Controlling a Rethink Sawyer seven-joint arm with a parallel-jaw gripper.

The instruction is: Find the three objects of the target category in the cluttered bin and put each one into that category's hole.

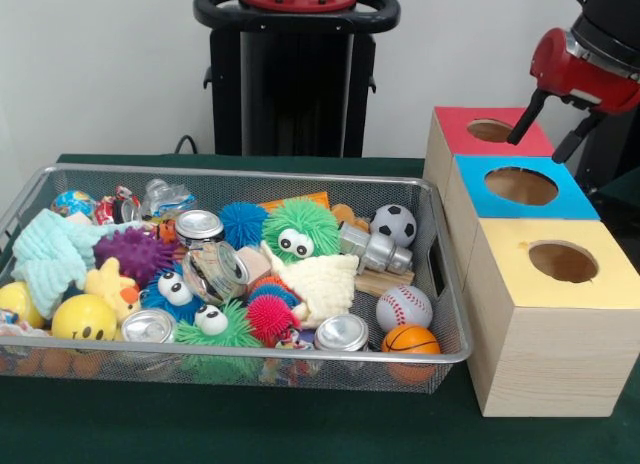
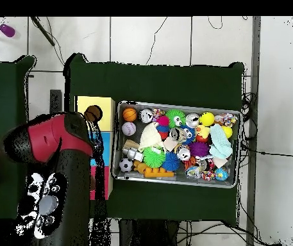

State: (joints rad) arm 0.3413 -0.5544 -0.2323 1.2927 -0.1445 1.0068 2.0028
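Note:
The silver wire-mesh bin point(image 1: 250, 353) sits on the green table, full of toys; it also shows in the overhead view point(image 2: 177, 104). One clear crinkly bottle point(image 1: 165, 196) lies at the bin's back left. A second clear bottle point(image 1: 216, 272) lies among the fuzzy toys left of centre. A third bottle is not clear to see. The hole point(image 1: 520, 186) in the blue-topped box point(image 1: 578, 202) is uncovered. My gripper point(image 1: 549, 134) hangs open and empty above the red-topped and blue-topped boxes, right of the bin. In the overhead view the arm point(image 2: 56, 138) hides it.
The red-topped box point(image 1: 450, 124) stands behind the blue one and the yellow-topped box point(image 1: 520, 274) in front. The bin holds silver cans point(image 1: 342, 333), a grey metal flask point(image 1: 372, 250), balls, fuzzy toys and a light cloth point(image 1: 50, 254). The robot pedestal point(image 1: 295, 84) stands behind.

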